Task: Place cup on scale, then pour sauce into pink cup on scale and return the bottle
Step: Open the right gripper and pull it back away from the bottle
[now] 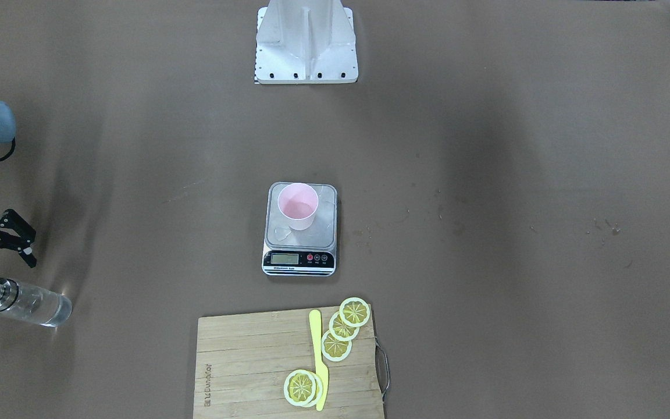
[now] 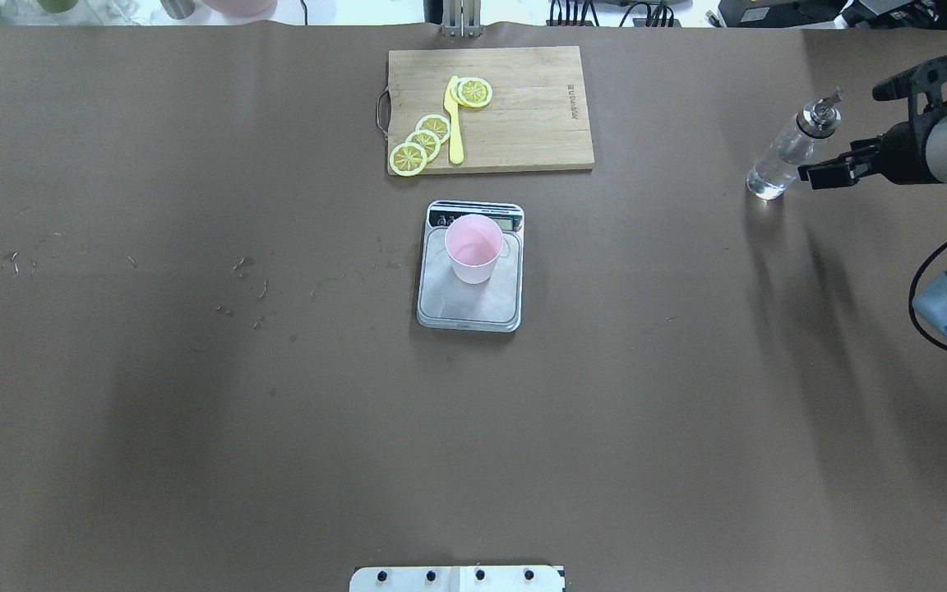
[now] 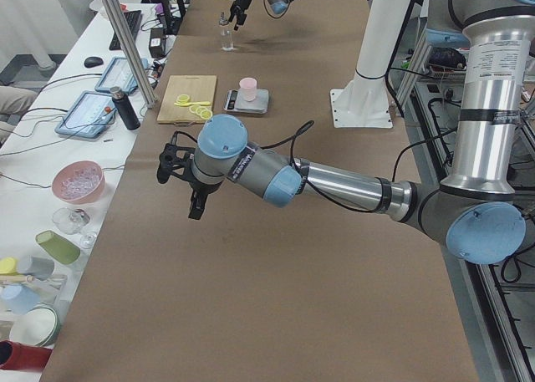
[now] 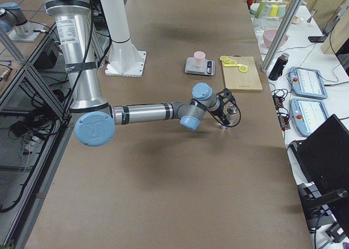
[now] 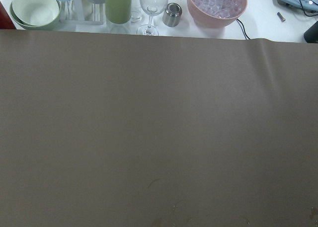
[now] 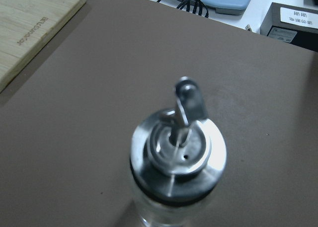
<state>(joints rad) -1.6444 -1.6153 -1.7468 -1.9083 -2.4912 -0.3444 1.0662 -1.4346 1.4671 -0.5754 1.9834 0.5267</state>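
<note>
The pale-pink cup (image 1: 298, 205) stands upright on the silver scale (image 1: 299, 261) at the table's middle; they also show in the overhead view, cup (image 2: 473, 248) and scale (image 2: 468, 311). The clear glass bottle (image 2: 779, 160) with clear sauce and a silver spout cap (image 6: 178, 147) stands upright on the table at the far right. My right gripper (image 2: 843, 131) is open beside the bottle's top, its fingers apart from the glass. My left gripper (image 3: 178, 190) hovers over bare table far from the scale; it is open.
A wooden cutting board (image 2: 523, 123) with lemon slices (image 2: 424, 141) and a yellow knife (image 2: 455, 119) lies beyond the scale. The robot's white base plate (image 1: 306, 43) is at the near edge. Bowls and glasses (image 5: 149, 8) stand past the table's far edge, toward the left.
</note>
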